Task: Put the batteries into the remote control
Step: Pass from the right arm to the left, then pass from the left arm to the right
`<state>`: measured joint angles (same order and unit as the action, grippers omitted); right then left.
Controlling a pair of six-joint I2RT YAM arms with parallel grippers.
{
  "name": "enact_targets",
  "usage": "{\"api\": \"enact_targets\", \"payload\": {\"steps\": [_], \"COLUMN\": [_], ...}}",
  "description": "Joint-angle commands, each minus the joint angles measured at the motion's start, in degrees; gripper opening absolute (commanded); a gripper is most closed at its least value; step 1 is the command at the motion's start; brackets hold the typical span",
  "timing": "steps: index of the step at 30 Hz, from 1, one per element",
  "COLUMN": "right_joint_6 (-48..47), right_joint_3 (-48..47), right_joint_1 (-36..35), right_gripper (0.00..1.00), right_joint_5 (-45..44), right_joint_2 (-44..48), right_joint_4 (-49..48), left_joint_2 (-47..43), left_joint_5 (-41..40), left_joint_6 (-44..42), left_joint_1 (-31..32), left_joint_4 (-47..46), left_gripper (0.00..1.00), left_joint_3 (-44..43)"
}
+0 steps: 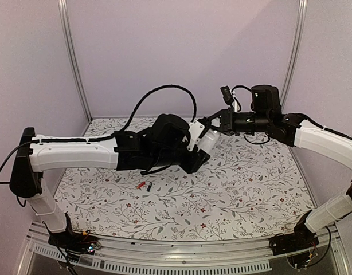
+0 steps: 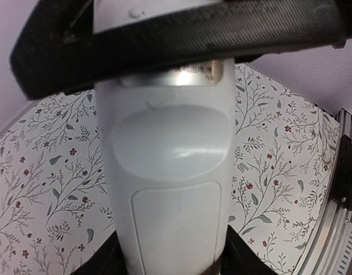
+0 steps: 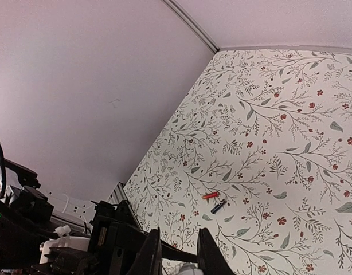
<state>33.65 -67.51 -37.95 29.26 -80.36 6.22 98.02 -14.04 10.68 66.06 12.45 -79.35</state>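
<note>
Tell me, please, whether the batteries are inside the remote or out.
Out: the slim red battery and slim black battery lie on the floral table, while the left claw holds the white plastic remote.

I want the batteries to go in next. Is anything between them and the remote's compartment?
Yes: the cover panel on the back of the remote control looks closed, hiding the compartment. The batteries lie bare on the table, nothing visible around them, while the left gripper holds the remote control aloft.
</note>
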Motion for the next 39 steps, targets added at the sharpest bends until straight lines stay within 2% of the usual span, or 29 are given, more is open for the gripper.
{"api": "enact_targets", "payload": {"steps": [1,2,3,7,9,14,19,26,30,35,39], "right_joint_6": [0.4,0.5,0.5,0.4,0.8,1.4,4.2,4.9,5.3,5.2,5.0], "right_joint_3": [0.6,0.6,0.5,0.9,1.6,3.0,4.2,4.7,4.8,4.5,4.4], "right_joint_1": [-0.5,-0.5,-0.5,-0.3,0.2,0.6,0.7,0.7,0.6,0.7,0.7], "right_gripper": [0.03,0.07,0.15,0.70,0.79,0.78,0.68,0.51,0.49,0.52,0.37], "right_joint_5": [2.5,2.8,3.0,2.2,1.5,2.4,5.5,5.0,5.7,6.1,6.2], "right_joint_2": [-0.5,-0.5,-0.5,0.8,1.6,2.4,0.3,-0.2,-0.9,-2.1,-2.7], "right_joint_4": [-0.5,-0.5,-0.5,-0.4,-0.5,-0.8,-5.4,-7.9,-9.0,-9.8,-10.3], "left_joint_2": [0.5,0.5,0.4,-0.1,-0.8,-2.0,-2.4,-4.6,-4.9,-4.6,-4.6], "left_joint_5": [-1.2,-1.2,-1.2,-3.6,-4.3,-3.3,-2.8,-2.2,-1.1,0.4,1.0], "left_joint_6": [1.4,1.5,1.7,3.2,4.3,6.0,7.5,9.8,10.4,11.1,11.6], "left_joint_1": [0.0,0.0,-0.1,-0.4,-0.9,-1.6,-1.8,-2.4,-2.7,-2.8,-2.9], "left_joint_4": [-1.0,-1.1,-1.2,-1.4,-1.9,-4.1,-5.6,-9.2,-10.1,-10.4,-10.6], "left_gripper": [0.47,0.42,0.38,0.31,0.29,0.25,0.25,0.24,0.24,0.24,0.24], "left_joint_3": [-0.7,-0.7,-0.6,0.2,1.1,3.1,3.9,6.8,7.3,7.2,6.9]}}
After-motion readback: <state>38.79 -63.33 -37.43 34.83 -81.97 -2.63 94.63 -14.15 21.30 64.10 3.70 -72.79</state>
